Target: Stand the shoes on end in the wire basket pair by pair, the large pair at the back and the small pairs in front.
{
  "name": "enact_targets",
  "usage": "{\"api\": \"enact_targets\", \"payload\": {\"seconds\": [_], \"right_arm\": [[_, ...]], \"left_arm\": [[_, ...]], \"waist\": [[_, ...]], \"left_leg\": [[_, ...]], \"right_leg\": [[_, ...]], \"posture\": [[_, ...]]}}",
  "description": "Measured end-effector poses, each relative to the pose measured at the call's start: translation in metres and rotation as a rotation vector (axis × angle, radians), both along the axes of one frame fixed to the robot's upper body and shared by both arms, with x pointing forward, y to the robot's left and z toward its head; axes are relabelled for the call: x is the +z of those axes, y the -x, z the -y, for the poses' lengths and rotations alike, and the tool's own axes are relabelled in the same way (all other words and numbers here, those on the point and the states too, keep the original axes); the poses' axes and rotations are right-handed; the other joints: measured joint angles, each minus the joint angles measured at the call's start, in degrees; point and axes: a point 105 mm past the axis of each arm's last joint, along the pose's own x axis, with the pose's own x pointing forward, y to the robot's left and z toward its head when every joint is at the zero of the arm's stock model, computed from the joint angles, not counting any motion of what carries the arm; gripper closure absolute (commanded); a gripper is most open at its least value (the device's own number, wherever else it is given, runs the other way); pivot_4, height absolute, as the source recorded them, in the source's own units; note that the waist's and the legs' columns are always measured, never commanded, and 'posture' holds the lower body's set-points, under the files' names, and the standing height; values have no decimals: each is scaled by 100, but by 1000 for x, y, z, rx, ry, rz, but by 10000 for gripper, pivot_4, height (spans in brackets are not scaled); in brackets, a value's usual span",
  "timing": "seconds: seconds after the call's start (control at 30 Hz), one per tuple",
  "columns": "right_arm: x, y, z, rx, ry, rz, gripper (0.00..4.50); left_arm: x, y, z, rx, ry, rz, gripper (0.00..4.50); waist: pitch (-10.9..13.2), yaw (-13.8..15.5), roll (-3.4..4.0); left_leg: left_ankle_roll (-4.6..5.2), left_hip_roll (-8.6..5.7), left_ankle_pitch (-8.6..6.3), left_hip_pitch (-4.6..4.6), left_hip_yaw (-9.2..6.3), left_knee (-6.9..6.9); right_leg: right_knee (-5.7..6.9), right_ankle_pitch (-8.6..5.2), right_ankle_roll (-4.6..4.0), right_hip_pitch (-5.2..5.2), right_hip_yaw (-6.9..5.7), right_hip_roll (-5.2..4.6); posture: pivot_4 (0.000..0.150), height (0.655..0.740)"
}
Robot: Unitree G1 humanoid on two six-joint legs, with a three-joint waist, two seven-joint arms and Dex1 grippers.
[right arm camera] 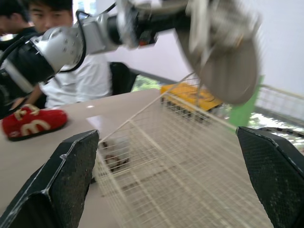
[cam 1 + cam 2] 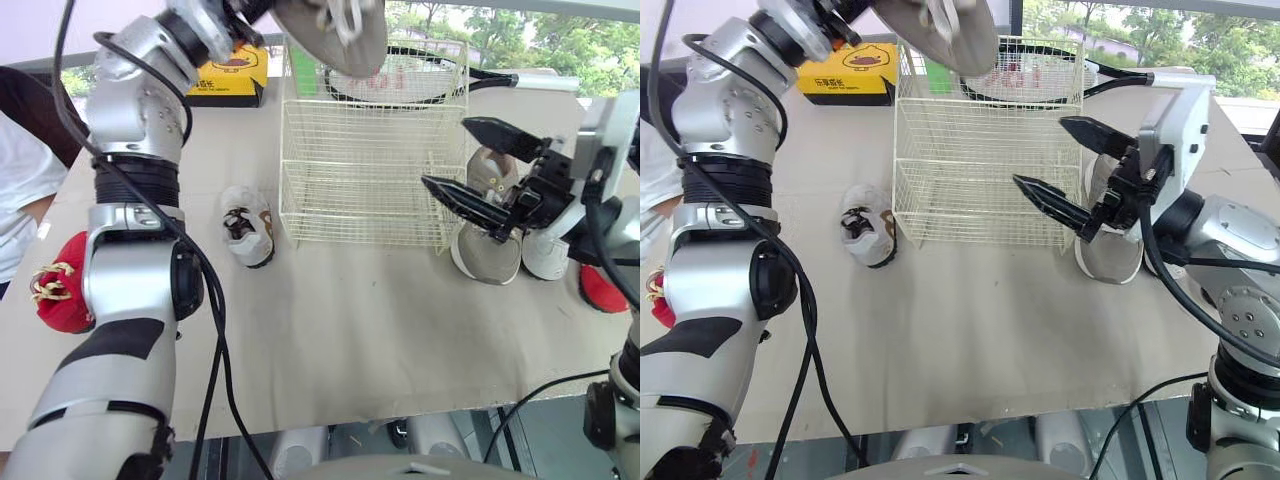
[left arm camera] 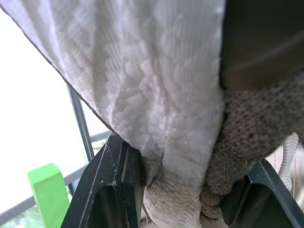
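A large grey shoe (image 2: pixel 335 35) hangs sole-out above the open top of the white wire basket (image 2: pixel 370 150), and my left gripper (image 3: pixel 180 190) is shut on it. My right gripper (image 2: pixel 475 165) stands wide open just to the right of the basket, with nothing between its fingers. Behind it on the table lies the other large grey shoe (image 2: pixel 488 250), with a small white shoe (image 2: pixel 545 258) beside it. Another small white shoe (image 2: pixel 247 225) lies left of the basket. Red slippers sit at the far left (image 2: pixel 62 290) and far right (image 2: pixel 600 290).
A yellow box (image 2: pixel 230 75), a green block (image 2: pixel 303 70) and a racket (image 2: pixel 420 75) lie behind the basket. A person in a white shirt (image 2: pixel 20 180) sits at the table's left edge. The table's front edge (image 2: pixel 400 420) runs close to me.
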Motion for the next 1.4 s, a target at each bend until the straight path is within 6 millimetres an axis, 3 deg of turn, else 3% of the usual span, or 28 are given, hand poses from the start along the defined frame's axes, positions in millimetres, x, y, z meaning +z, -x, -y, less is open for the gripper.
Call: {"api": "enact_targets", "payload": {"seconds": [0.1,0.23,0.43,0.5,0.53,0.63,0.67,0.8,0.93,1.03,1.2,1.33,1.4], "right_arm": [[0,4,2,-17,3,19,0],[-2,5,4,-33,1,6,0],[-6,6,7,-49,9,-15,0],[-5,7,6,-50,10,-12,0],[-5,8,6,-49,11,-11,0],[-7,10,8,-52,16,-22,0],[-7,10,10,-63,17,-27,0],[-6,11,12,-59,30,-31,0],[-8,7,17,-75,32,-52,0],[-9,-1,24,-104,20,-75,0],[-14,-18,42,-206,19,-118,0],[-26,-31,69,-355,48,-177,0],[-44,-36,96,-477,95,-247,0]], "left_arm": [[-15,-9,15,-7,-135,4,28642],[-19,-17,20,19,-266,-2,28643],[-60,-27,16,15,-401,-163,28668],[-56,-28,16,25,-416,-175,17906],[-55,-27,16,27,-419,-174,15875],[-52,-25,10,19,-411,-199,1720],[-52,-23,7,8,-416,-205,541],[-48,-19,-2,-20,-353,-256,541],[-35,-14,-26,1,-255,-316,541],[-12,-7,-41,37,-168,-299,541],[32,12,-50,44,9,-141,541],[36,36,-39,-160,181,-150,541],[18,71,-14,-406,219,-213,541]], "waist": [[1,5,-2],[1,-20,-2],[1,-24,-2],[1,-13,-4],[1,-13,-4],[0,-19,-4],[0,-20,-4],[0,-36,-4],[1,-87,-4],[1,-108,-4],[0,-73,-4],[-1,-35,-3],[-3,-7,0]], "left_leg": [[2,-2,-1,-11,4,6],[21,-1,-12,-9,4,0],[27,1,-15,-8,2,4],[30,2,-17,-8,-1,7],[30,2,-17,-8,-2,7],[31,3,-17,-5,-3,8],[30,3,-17,-5,-3,8],[31,7,-18,-4,-4,12],[32,9,-18,-6,-6,14],[31,12,-18,-8,-8,16],[26,20,-15,-6,-7,22],[23,26,-13,-11,-9,40],[22,34,-13,-15,-7,49]], "right_leg": [[-4,0,0,-1,-9,0],[-5,-1,1,-2,-6,1],[-1,-1,2,-2,-7,3],[-1,-1,2,-1,-7,3],[-1,-1,2,-1,-6,3],[1,-1,2,0,-2,3],[2,-1,2,0,-2,3],[6,-1,2,-1,-2,6],[6,-1,2,-1,-3,9],[6,-1,2,-2,-3,8],[10,0,3,0,1,2],[17,-1,3,2,1,1],[14,-2,5,7,9,0]], "posture": [[1500,7400],[1500,7400],[1500,7400],[1500,7400],[1500,7400],[1500,7400],[1500,7400],[1500,7400],[1500,7400],[1500,7400],[1500,7400],[1500,7400],[1500,7400]]}}
